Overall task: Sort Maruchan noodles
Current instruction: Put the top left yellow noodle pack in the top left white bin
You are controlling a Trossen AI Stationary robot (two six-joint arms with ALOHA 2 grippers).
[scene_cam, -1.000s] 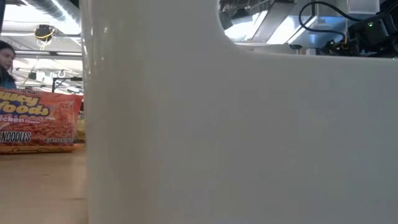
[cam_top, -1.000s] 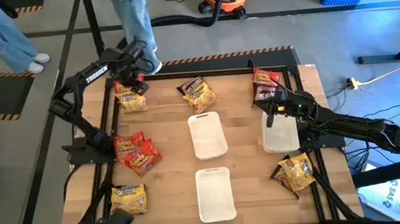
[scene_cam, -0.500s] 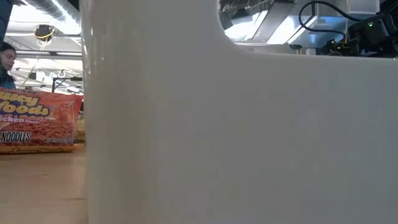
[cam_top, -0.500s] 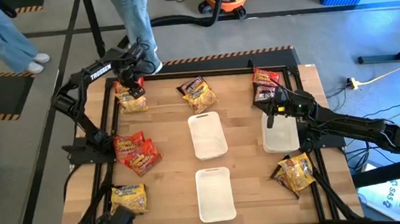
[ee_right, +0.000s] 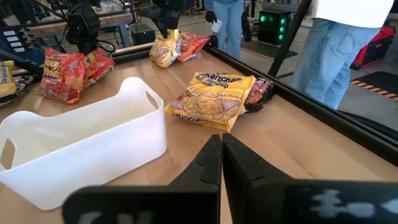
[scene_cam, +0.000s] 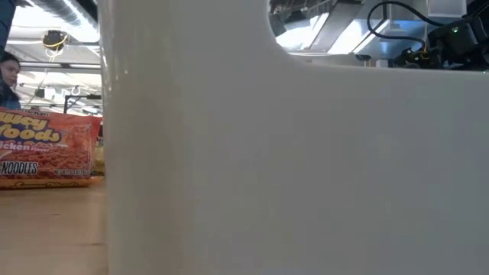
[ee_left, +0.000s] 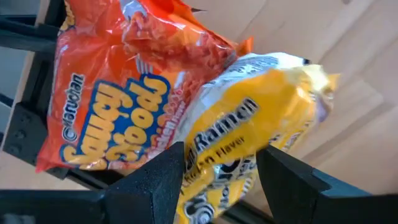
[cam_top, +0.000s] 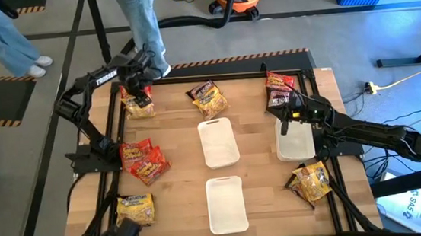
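Note:
My left gripper (cam_top: 139, 95) is down over the far-left pile, where a yellow Maruchan packet (ee_left: 249, 124) lies partly on an orange one (ee_left: 118, 93). It is open, and its fingers stand on either side of the yellow packet's near end. My right gripper (cam_top: 277, 110) is shut and hovers by the far end of the right white tray (cam_top: 295, 143), touching nothing. Other packets lie flat on the table: a yellow and dark one far-middle (cam_top: 207, 99), red ones far-right (cam_top: 279, 87), red ones at the left (cam_top: 144, 158), a yellow one near-left (cam_top: 136, 208), and a yellow-brown one near-right (cam_top: 312, 182). My left gripper (ee_left: 221, 155) comes at the yellow packet from above, with one finger (ee_left: 158, 180) at each long side of its lower end (ee_left: 217, 168). Whether the fingers touch the wrapper, I cannot tell. The packet lies on the pile.
Two more white trays sit in the table's middle, one farther (cam_top: 218, 142) and one nearer (cam_top: 226, 203). A black frame rail (cam_top: 236, 58) runs along the table's edges. In the low view a white tray wall (scene_cam: 290, 168) blocks most of the scene. People stand beyond the far edge.
My left gripper has come down and slightly toward the near edge, onto the far-left pile. The right arm has kept still, and no packet has moved.

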